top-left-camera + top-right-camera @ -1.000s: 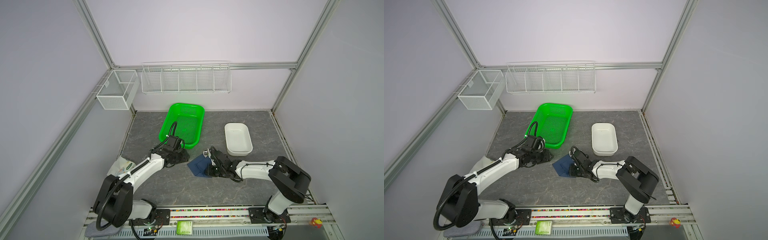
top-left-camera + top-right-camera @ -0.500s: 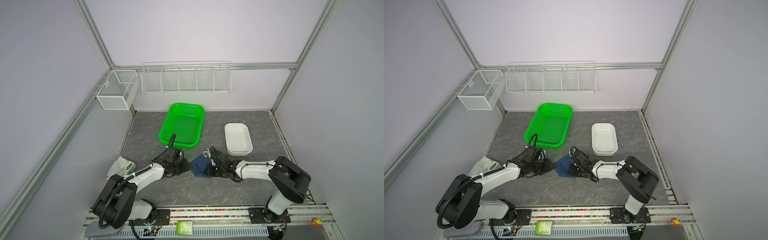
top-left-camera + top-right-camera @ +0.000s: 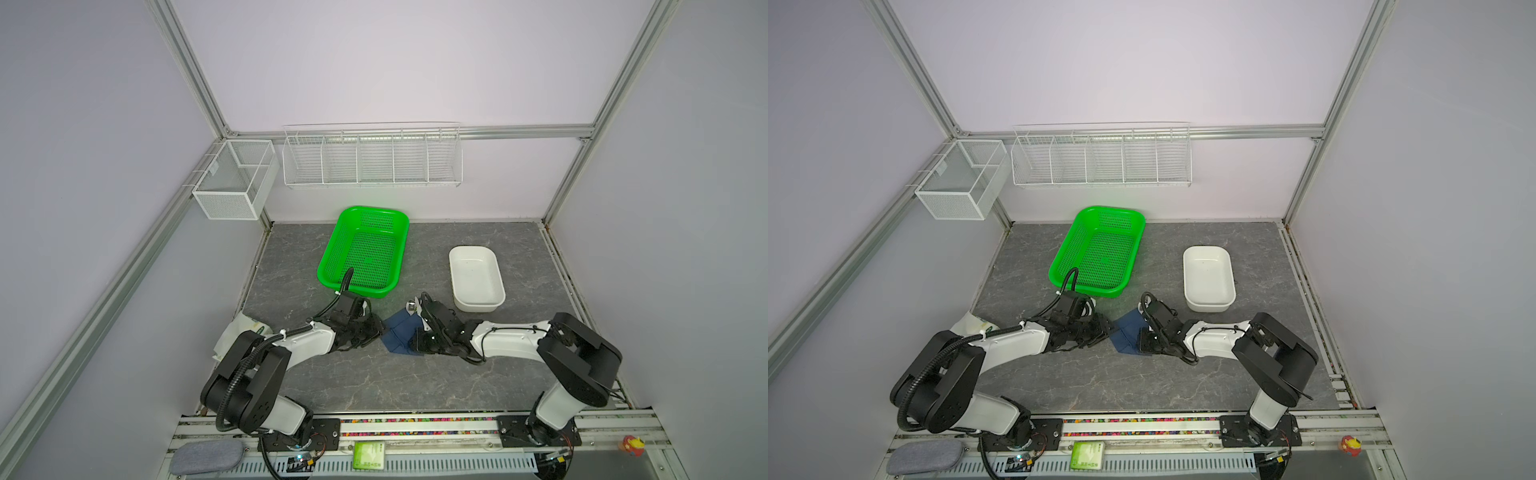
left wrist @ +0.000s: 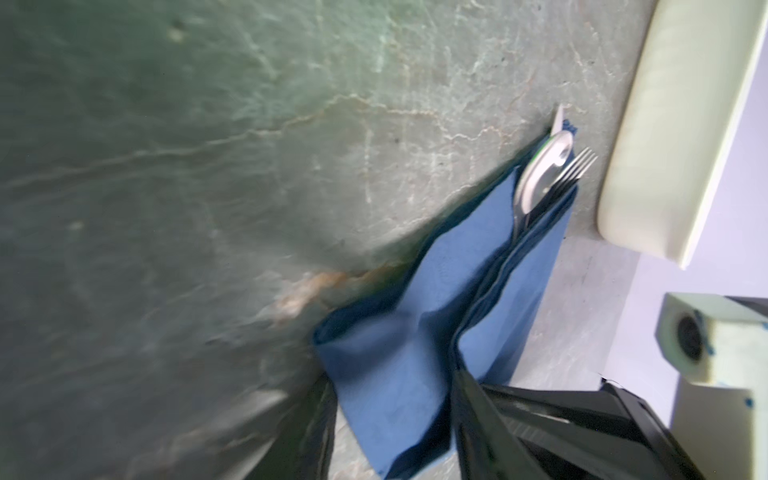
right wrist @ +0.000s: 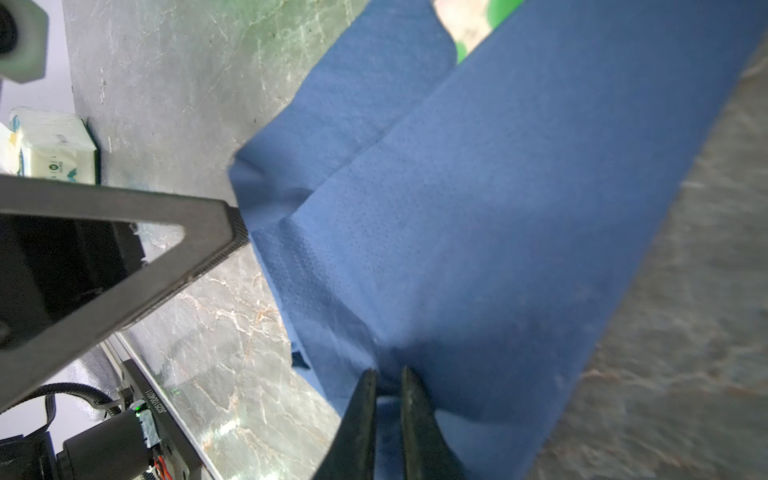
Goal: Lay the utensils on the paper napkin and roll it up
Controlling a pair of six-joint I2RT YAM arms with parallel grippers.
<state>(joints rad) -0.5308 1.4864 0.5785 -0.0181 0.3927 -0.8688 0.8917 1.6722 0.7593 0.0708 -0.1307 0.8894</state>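
- The grey table carries everything.
- The green basket stands at the back, left of the middle.
- The white tray stands to the right of the basket, apart from it.
- The tissue pack lies at the left edge of the table, partly under the left arm.
- The napkin lies on the table in front of the basket and the tray, between the two grippers. It is folded in loose layers, not a tight roll.
- The left gripper is at the left end of the napkin. Its jaws stand apart, with a flap of the napkin between them.
- The right gripper is at the right side of the napkin. Its jaws are nearly together and pinch a fold of the paper.
- The utensils lie inside the folded napkin. Only the heads show at the end near the tray: spoon, fork and the tip of the knife.
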